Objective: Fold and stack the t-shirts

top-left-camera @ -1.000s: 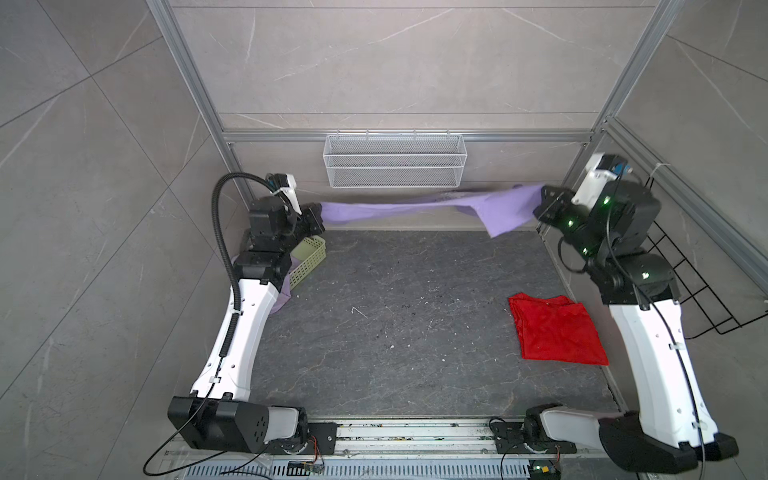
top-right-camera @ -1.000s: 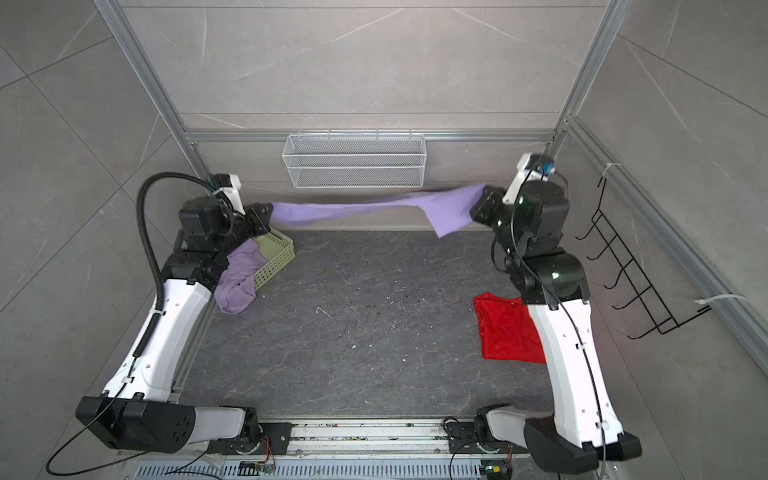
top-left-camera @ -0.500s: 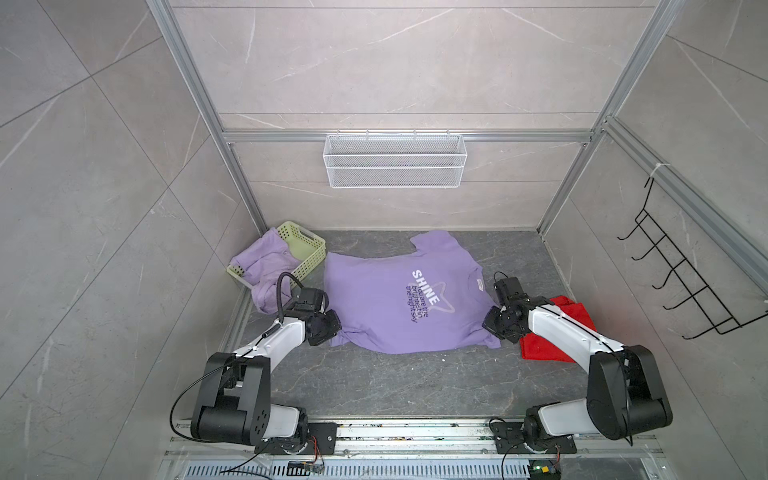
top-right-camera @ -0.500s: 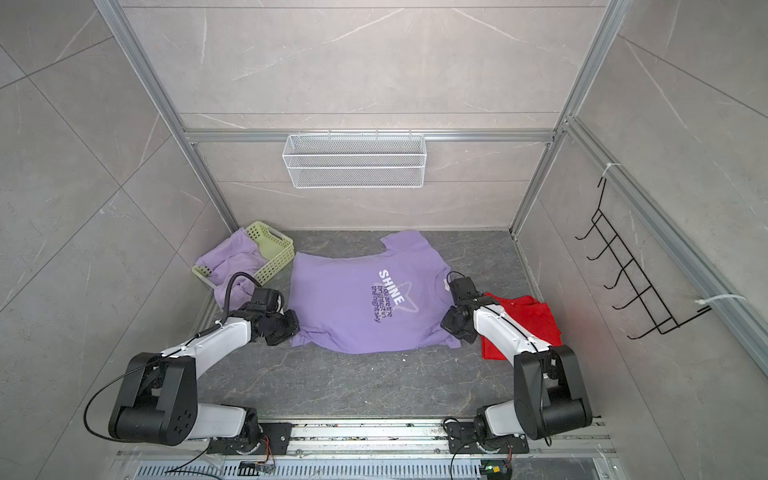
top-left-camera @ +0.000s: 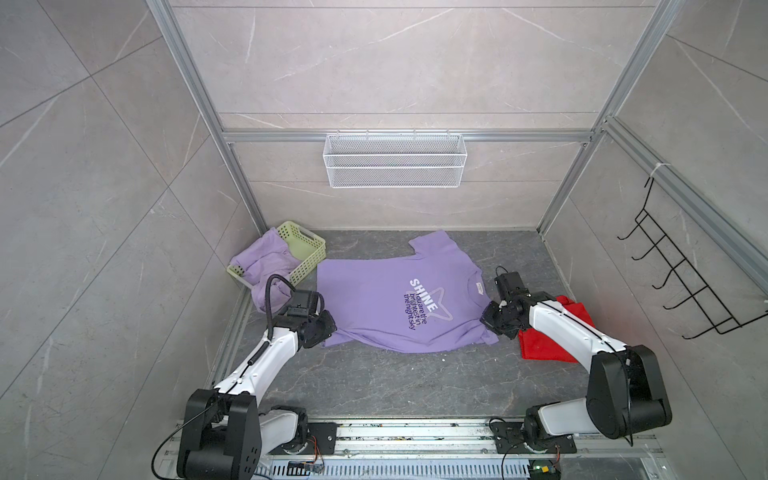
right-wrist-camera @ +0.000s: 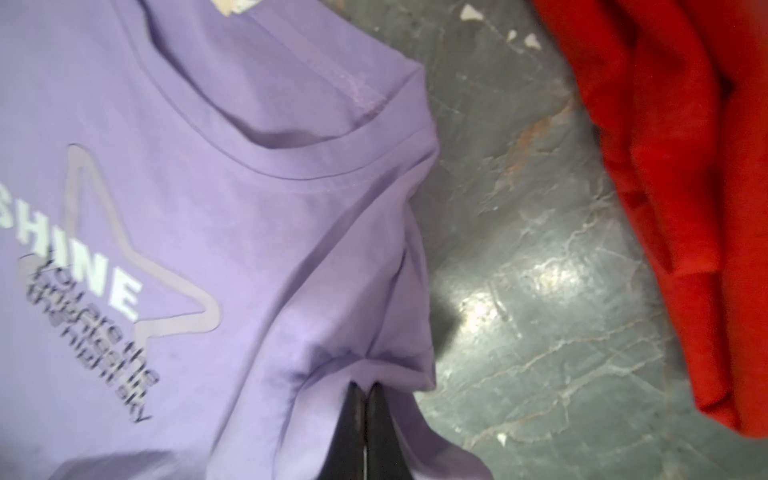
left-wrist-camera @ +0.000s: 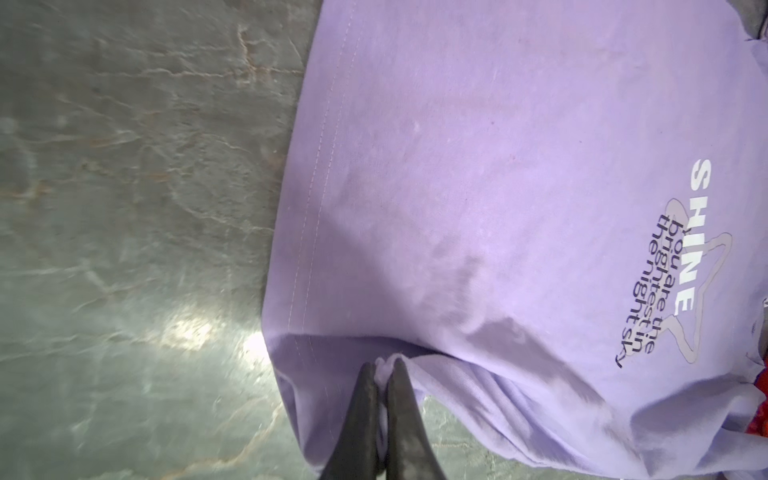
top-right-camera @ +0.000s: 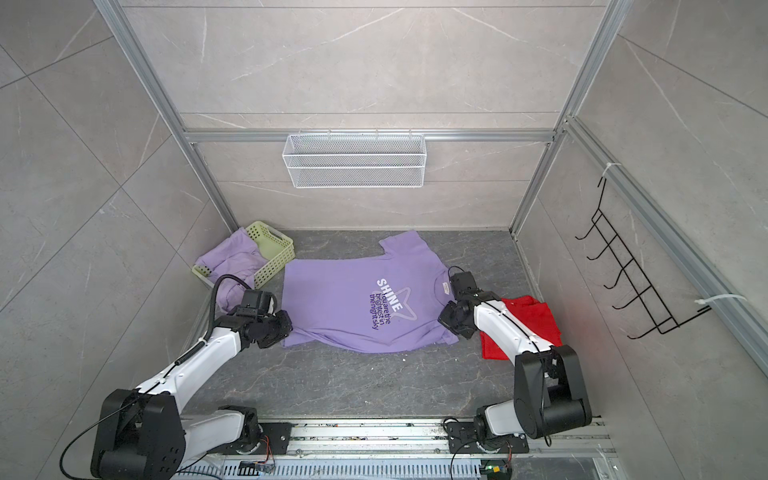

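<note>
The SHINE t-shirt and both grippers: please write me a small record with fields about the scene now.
SHINE t-shirt: spread out on the table, print up, collar toward the right arm
left gripper: shut on fabric near the hem corner
right gripper: shut on fabric near the shoulder
second lilac t-shirt: crumpled, spilling over the green basket
red cloth: on the table, apart from the SHINE t-shirt
folding: not yet begun
</note>
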`<action>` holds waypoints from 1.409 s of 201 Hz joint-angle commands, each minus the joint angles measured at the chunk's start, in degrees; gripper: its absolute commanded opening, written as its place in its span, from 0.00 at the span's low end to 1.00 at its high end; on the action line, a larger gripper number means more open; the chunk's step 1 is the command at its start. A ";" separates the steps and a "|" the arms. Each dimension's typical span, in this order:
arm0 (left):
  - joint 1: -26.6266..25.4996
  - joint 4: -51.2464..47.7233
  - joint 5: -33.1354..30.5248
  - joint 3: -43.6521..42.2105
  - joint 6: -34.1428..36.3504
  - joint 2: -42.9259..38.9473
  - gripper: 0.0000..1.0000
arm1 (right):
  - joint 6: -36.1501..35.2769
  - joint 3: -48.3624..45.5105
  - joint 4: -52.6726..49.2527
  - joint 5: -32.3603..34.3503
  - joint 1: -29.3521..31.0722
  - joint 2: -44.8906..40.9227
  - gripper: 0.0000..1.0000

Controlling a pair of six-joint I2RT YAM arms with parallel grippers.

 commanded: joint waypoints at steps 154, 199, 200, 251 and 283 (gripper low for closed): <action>-0.03 -13.53 -5.61 5.30 1.21 -6.79 0.00 | -11.01 2.48 -32.41 -6.15 -5.48 -4.16 0.50; -0.03 -12.92 -5.35 5.27 0.87 -6.51 0.00 | -7.81 4.85 -25.68 -5.68 -4.72 -10.41 0.49; -0.03 -12.95 -5.40 5.32 0.85 -6.51 0.00 | -7.81 4.82 -25.49 -5.90 -4.58 -10.61 0.49; -0.01 -12.29 -5.41 5.45 0.18 -6.00 0.00 | -2.34 -1.27 -9.79 -14.66 11.59 -15.39 0.44; 0.01 -12.48 -5.36 5.72 0.22 -5.88 0.00 | -4.07 -6.06 0.67 -15.16 18.45 -13.34 0.48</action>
